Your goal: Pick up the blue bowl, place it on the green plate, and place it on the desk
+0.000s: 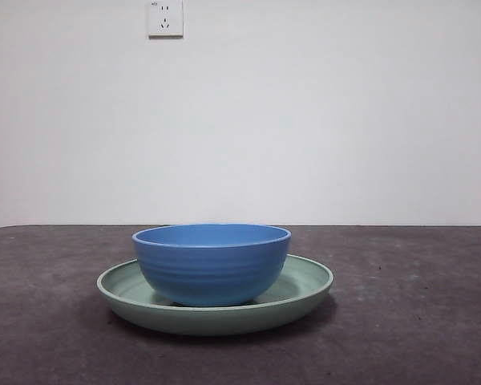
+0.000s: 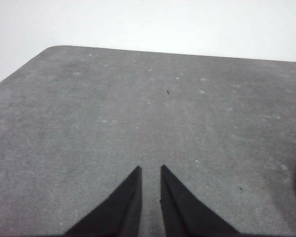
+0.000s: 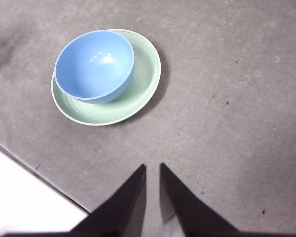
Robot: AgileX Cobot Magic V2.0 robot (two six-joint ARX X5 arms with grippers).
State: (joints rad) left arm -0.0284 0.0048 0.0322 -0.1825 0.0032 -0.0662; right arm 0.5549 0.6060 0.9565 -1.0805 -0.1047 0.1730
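The blue bowl [image 1: 212,263] stands upright inside the green plate [image 1: 305,282] on the desk [image 1: 417,321]. It is empty and sits toward one side of the plate. The right wrist view shows the bowl [image 3: 94,65] in the plate [image 3: 143,84] from above. My right gripper [image 3: 153,168] hangs above the bare desk, well apart from the plate, with its jaws nearly together and empty. My left gripper [image 2: 151,170] is over bare desk [image 2: 138,108] far from a rounded corner, jaws nearly together and empty. Neither gripper shows in the front view.
A white wall with a power socket [image 1: 165,18] stands behind the desk. The desk's edge [image 3: 34,173] runs close to the plate in the right wrist view. The desk's rounded corner [image 2: 54,49] shows in the left wrist view.
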